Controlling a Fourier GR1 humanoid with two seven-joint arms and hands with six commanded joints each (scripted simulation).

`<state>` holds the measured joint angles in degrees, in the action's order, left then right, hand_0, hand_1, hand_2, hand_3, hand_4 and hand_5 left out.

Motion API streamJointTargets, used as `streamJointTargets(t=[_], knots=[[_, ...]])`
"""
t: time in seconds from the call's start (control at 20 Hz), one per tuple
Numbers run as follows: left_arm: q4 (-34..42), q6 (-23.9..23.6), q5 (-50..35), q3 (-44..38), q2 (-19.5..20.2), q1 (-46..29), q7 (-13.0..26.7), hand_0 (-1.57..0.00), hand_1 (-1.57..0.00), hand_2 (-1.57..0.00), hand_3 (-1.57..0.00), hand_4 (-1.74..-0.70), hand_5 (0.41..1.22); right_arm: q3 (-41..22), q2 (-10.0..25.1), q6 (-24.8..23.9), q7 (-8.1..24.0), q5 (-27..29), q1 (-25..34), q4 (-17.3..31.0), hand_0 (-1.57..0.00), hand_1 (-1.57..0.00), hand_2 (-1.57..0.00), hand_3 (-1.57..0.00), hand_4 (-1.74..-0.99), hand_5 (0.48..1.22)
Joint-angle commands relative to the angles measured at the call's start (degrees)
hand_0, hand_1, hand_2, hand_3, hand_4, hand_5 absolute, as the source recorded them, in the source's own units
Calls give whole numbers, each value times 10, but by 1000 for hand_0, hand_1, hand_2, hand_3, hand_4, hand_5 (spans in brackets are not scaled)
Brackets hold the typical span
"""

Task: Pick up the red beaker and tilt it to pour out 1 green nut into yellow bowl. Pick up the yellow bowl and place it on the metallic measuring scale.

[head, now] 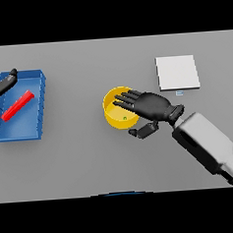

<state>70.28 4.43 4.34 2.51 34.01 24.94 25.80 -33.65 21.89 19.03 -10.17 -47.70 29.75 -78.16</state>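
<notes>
1. At 9 o'clock the left hand (pixel 0 86) shows at the frame edge, over the top-left corner of the blue tray (pixel 39 106). Its fingers look loosely extended and hold nothing.
2. One red beaker (pixel 18 105) lies on its side inside that tray, slanting from lower left to upper right. It is well apart from the bowl, so the pouring step looks finished.
3. One yellow bowl (pixel 111 120) stands on the grey table (pixel 77 160) near the centre. One small green nut (pixel 124 118) shows on its floor; I count no others. By that, the first half of the task is done.
4. The right hand (pixel 150 106) comes in from 4 o'clock. Its fingers stretch flat across the bowl's right rim and over its opening, with the thumb just outside the bowl at 5 o'clock. The hand is spread wide and has not closed on the bowl; whether the fingers touch the rim I cannot tell.
5. One scale (pixel 177 72), a pale square plate, sits at 2 o'clock, well apart from the bowl, with nothing on it.
6. Left to do, as I judge it: grip the bowl, lift it, carry it toward 2 o'clock and set it on the scale.
7. Count: one tray, one beaker, one bowl, one nut, one scale, two hands.
</notes>
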Motion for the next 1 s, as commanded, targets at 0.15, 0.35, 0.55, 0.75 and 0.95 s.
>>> streamJointTargets(t=[0.15, 0.35, 0.55, 0.75, 0.95], knots=[[1, 4, -2, 0, 1, -7, -7, 1, 1, 1, 1, -805, 701, -31, -8, 39, -14, -13, 40, 41, 1, 1, 1, 1, -1159, 663], [-13, 10, -1, -4, 7, 3, -8, 1, 1, 1, 1, -801, 703, -52, -19, 62, -11, -27, 71, 84, 1, 1, 1, 1, -1174, 674], [-10, 9, 4, 1, 5, 3, -8, 1, 1, 1, 1, -797, 704, -64, -36, 66, -13, -33, 87, 128, 1, 1, 1, -8, -1186, 684], [-17, 11, 8, 3, 7, 0, -13, 1, 1, 1, 1, -789, 714, -64, -45, 70, -6, -33, 99, 151, 1, -15, -37, -77, -1234, 770], [-16, 7, 8, 2, 5, 0, -17, 1, 1, 1, 1, -788, 710, -67, -37, 63, -25, -33, 93, 140, -678, -640, -594, -572, -1435, 1010]])
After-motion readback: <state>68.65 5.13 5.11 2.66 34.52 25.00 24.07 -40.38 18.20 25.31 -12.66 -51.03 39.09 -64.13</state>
